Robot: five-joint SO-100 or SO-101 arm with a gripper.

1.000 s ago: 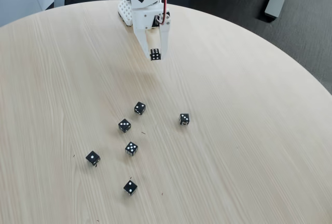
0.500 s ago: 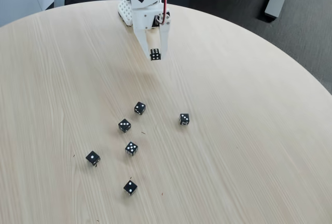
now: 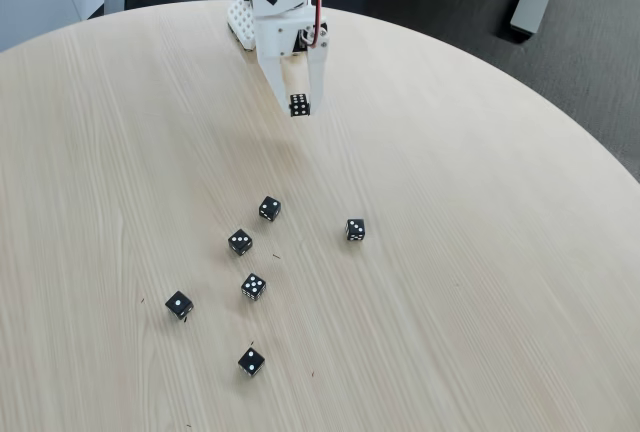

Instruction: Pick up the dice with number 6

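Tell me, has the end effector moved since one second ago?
No. The end effector, shut on the dice with number 6, stays at the same spot above the table.

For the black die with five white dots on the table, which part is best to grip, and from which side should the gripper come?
Grip the five-pip die on two opposite side faces, coming straight down from above. It is a small cube lying flat on the table, turned slightly in the fixed view, so the jaws should probably rotate to match its faces. Other dice stand apart from it, leaving room. The gripper already holds the six-pip die.
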